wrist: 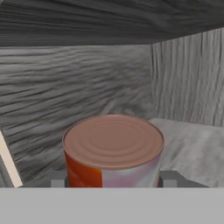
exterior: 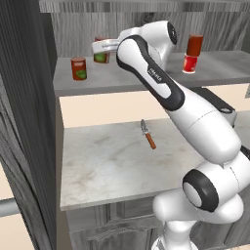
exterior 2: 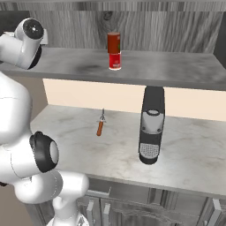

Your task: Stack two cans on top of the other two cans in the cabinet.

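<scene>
On the grey cabinet shelf (exterior: 146, 78) a plain dark red can (exterior: 195, 45) stands stacked on a can with a white lower band (exterior: 190, 64); the same stack (exterior 2: 114, 50) shows in the right base view. A red can with a green label (exterior: 78, 68) stands alone at the shelf's left. Just right of it, my gripper (exterior: 101, 52) is shut on another green-labelled can (exterior: 101, 57). In the hand view this can (wrist: 113, 144) sits between my fingertips (wrist: 169, 179), its round top facing the camera. Whether it rests on the shelf or is lifted, I cannot tell.
An orange-handled knife (exterior: 148, 135) lies on the marble counter (exterior: 112, 166) below the shelf. A dark coffee machine (exterior 2: 151, 128) stands on the counter to the right. The cabinet's dark side panel (exterior: 24, 97) rises at the left, and its grained back wall (wrist: 87, 87) stands close behind the can.
</scene>
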